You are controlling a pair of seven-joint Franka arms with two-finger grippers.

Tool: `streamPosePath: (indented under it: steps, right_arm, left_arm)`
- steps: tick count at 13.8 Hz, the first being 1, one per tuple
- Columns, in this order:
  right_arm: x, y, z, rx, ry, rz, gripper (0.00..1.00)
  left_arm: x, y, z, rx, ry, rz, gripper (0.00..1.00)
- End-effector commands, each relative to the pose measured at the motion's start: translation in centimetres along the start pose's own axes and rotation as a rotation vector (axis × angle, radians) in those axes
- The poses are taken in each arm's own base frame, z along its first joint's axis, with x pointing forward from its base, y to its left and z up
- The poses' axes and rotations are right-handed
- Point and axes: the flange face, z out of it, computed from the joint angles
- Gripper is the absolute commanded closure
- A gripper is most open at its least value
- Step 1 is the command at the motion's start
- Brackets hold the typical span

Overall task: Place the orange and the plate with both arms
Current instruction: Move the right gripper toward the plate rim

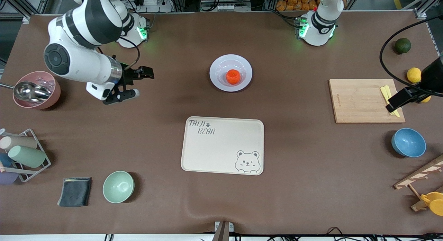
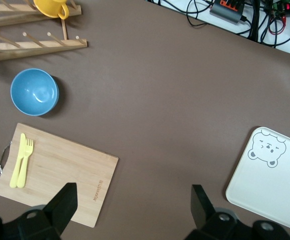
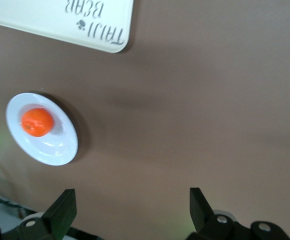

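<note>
You find the orange (image 1: 233, 77) already sitting in the plate (image 1: 216, 66), which rests mid-worktop toward the edge where the 2 bases stand; whether the pair belongs on the bear tray (image 1: 207, 154), nearer the front camera, you must judge. The right claw (image 1: 133, 83) hangs wide open and empty over bare worktop toward the right arm's end. The left claw (image 2: 132, 207), also open and empty, hovers over the cutting board (image 1: 360, 100). Nothing lies between plate and tray.
</note>
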Motion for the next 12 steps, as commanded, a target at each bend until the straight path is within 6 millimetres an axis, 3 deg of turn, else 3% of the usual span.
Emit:
streamPosePath:
  steps: [1, 4, 7, 10, 12]
  right_arm:
    - [-1.3, -0.6, 2.7, 0.048, 0.000, 0.030, 0.00]
    - [-1.4, -0.8, 6.1, 0.137, -0.017, 0.078, 0.00]
    - [-1.6, -2.1, 9.2, 0.229, -0.043, 0.119, 0.00]
    - [-1.8, -3.4, 10.8, 0.298, -0.077, 0.146, 0.00]
    - [-1.8, -3.1, 12.7, 0.330, -0.114, 0.185, 0.00]
  left_arm:
    - [-2.1, -2.3, -2.6, -0.006, -0.025, 0.048, 0.00]
    - [-2.2, -3.7, -3.3, -0.006, -0.030, 0.033, 0.00]
    - [-2.0, -3.6, -2.7, -0.004, -0.039, 0.042, 0.00]
    - [-2.1, -3.2, -1.7, 0.015, -0.059, 0.057, 0.00]
    - [-2.4, -3.1, -1.9, 0.016, -0.064, 0.060, 0.00]
